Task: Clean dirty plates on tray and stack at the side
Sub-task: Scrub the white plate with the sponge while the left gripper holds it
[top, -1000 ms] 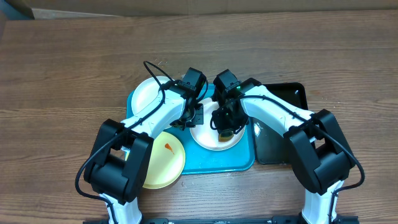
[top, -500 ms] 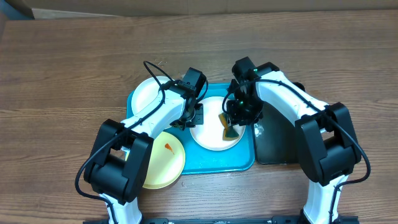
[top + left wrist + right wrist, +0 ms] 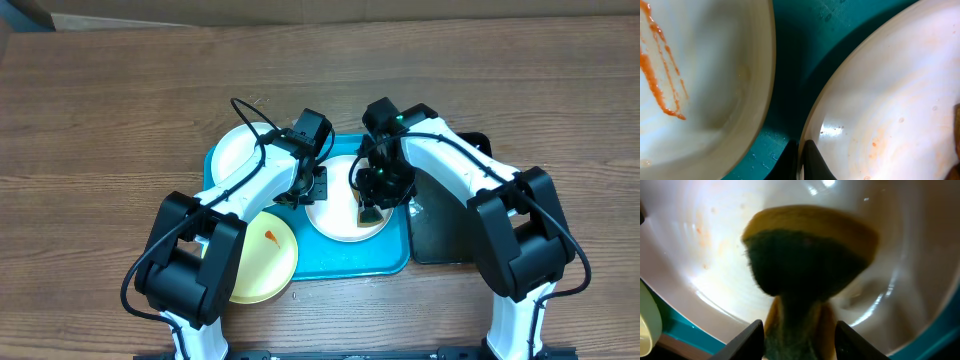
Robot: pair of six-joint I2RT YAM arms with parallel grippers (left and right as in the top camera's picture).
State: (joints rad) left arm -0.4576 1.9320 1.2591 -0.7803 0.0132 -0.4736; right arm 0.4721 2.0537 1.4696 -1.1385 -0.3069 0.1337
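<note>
White plate [image 3: 335,222] lies at the right side of the tray [image 3: 385,262], its left rim pinched by the clenched left end effector [image 3: 313,188]. The right end effector [image 3: 374,195] straddles a sponge [image 3: 368,213] on it; grasping or released, I cannot tell. A loose sponge could slip aside, leaving the plate dirty.

Overhead, we look straight down on the brown wooden table [image 3: 100,100], both wrist views hugging one round white plate [image 3: 330,218] [image 3: 890,90] [image 3: 715,255]

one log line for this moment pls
left gripper: shut on right-hand plate rim | right gripper: sponge between jaws on that plate, grip unclear | yellow plate: smeared
</note>
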